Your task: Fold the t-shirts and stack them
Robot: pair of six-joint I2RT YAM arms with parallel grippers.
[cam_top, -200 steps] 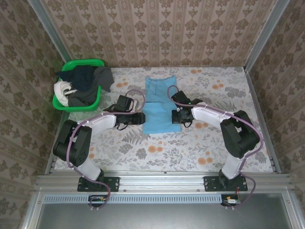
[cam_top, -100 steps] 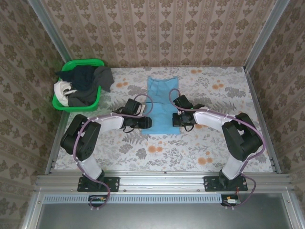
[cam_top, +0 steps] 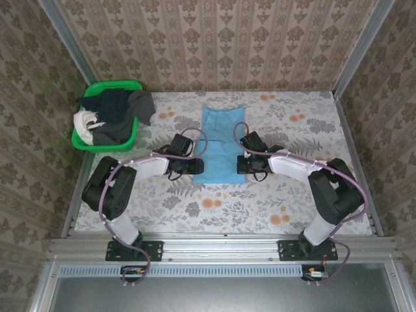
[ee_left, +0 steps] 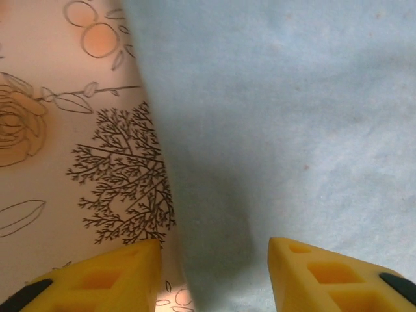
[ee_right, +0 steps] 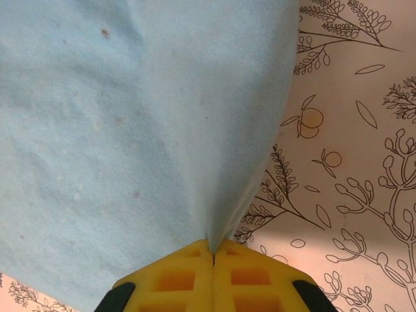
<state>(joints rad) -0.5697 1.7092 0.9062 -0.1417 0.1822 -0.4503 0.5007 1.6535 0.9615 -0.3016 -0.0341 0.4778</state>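
Item 1. Light blue cotton t-shirt [cam_top: 221, 138]: it lay flat at the middle of the surface as a narrow strip running away from the arm bases. I judged the lengthwise folds done and the crosswise fold not yet made.

Item 2. Left gripper [cam_top: 197, 166]: it sat low at the strip's near left corner. In the wrist view its yellow fingers [ee_left: 97, 279] stood wide apart, straddling the cloth's edge and holding nothing.

Item 3. Right gripper [cam_top: 242, 164]: it sat at the near right corner. Its yellow fingers [ee_right: 175, 279] were pressed together, pinching the shirt's hem so that it rose in a small peak.

Item 4. Dark and white crumpled t-shirts [cam_top: 117, 109]: these were heaped unfolded in the green plastic basket [cam_top: 120, 83] at the far left. No finished stack was visible, so by my estimate most of the job was left.

Item 5. Floral-printed surface [cam_top: 260, 201]: pale, with orange blossoms and dark leaf outlines; smooth around the shirt.

Item 6. Patterned wallpaper panels [cam_top: 214, 45]: these enclosed three sides. An aluminium frame rail [cam_top: 221, 246] ran along the near edge.
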